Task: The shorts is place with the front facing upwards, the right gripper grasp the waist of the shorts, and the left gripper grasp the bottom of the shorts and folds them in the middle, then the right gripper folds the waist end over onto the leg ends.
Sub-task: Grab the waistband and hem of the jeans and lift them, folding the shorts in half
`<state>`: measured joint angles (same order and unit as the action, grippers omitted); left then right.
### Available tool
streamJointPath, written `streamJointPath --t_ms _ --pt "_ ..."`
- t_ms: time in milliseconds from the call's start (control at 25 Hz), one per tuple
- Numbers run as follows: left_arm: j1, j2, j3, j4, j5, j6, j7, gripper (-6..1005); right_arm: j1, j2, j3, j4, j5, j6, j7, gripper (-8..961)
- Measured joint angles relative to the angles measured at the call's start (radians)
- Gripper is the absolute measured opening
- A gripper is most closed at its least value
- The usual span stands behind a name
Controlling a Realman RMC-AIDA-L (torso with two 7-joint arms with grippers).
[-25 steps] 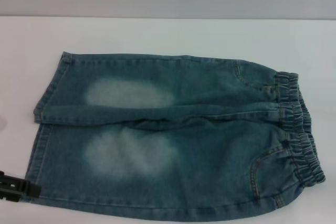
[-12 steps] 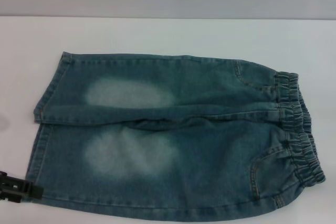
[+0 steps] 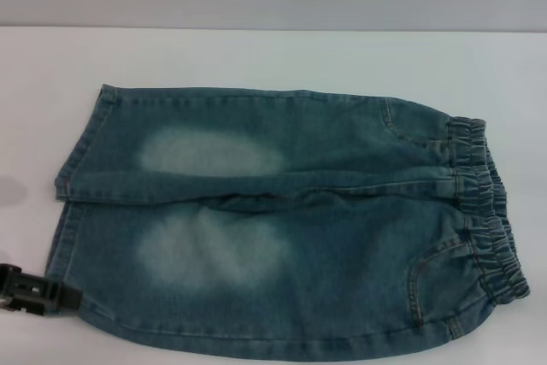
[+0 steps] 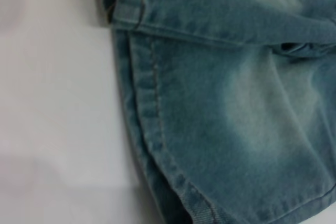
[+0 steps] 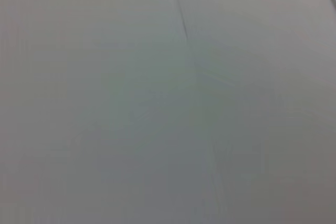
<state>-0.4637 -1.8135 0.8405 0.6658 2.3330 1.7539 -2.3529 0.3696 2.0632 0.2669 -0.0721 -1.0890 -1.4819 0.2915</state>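
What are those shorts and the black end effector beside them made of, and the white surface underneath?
The shorts look like blue-green denim, washed pale on the thighs, with orange stitching along the hems and a gathered elastic waist. The left end effector at the near hem seems matte black plastic or metal; which one is unclear. The table looks smooth, white and matte.
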Motion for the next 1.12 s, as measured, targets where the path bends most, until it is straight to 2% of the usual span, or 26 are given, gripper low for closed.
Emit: streamJointPath --t_ms 520,840,1120 --pt "-0.019 0.005 -0.022 0.0 0.002 0.018 0.003 840 0.0 0.0 0.0 0.0 0.005 0.016 0.0 589" --pt "-0.024 0.0 -0.026 0.006 0.005 0.027 0.004 841 0.0 0.002 0.0 0.0 0.003 0.017 0.0 589" --pt "-0.016 0.0 -0.022 0.006 0.029 0.03 0.004 799 0.0 0.003 0.0 0.0 0.003 0.011 0.012 589"
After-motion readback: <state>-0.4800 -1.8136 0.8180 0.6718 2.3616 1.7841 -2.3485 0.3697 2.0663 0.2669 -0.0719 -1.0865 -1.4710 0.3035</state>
